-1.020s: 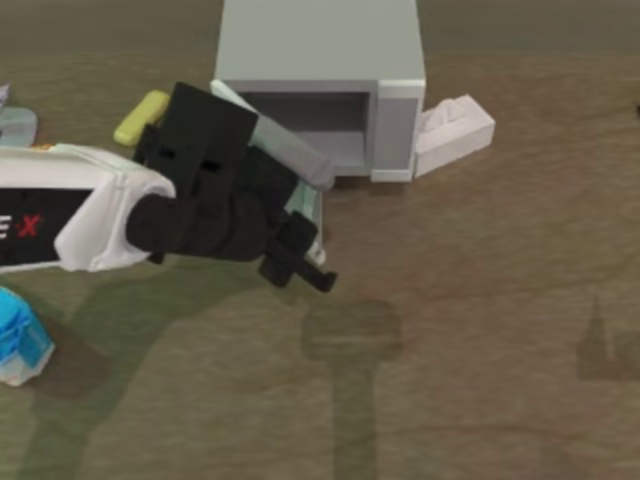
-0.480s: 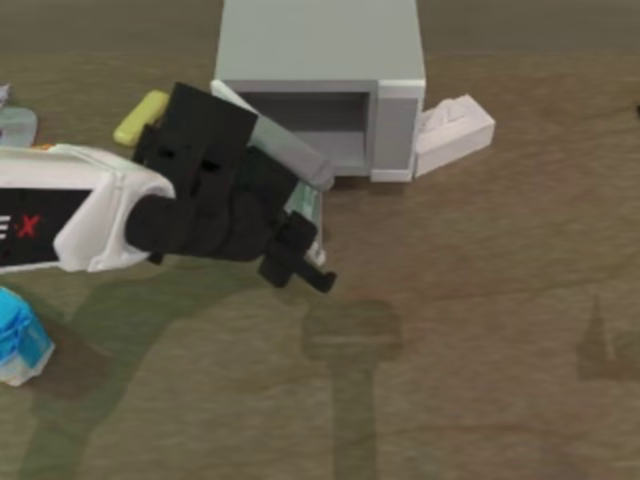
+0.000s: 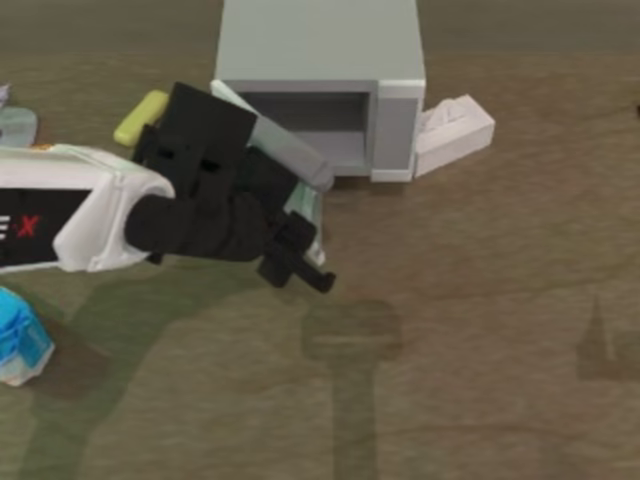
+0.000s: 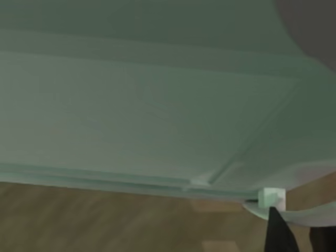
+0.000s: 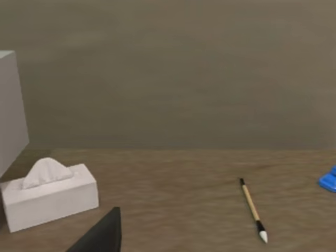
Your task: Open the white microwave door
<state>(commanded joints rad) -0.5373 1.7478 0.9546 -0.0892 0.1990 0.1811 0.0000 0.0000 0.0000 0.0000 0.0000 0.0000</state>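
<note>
A: Item one, the white microwave [image 3: 318, 45] — location and condition?

B: Stood at the far middle of the surface [image 3: 480, 300]. The microwave door [image 3: 285, 150] was only partly open, slanting across the front, cavity exposed. Judged still under way; further swing remained.

A: Item two, left hand [image 3: 300, 262]?

B: Reached in from the left, wrist bent across the door, fingers at its outer edge by the handle. Its wrist view was filled by the door panel, two dark fingertips beside the handle end [image 4: 273, 197]. Grip could not be told.

A: Right hand?

B: Outside the top view; finger state unknown. Tissue box [image 3: 455, 128] lay just right of the microwave.
</note>
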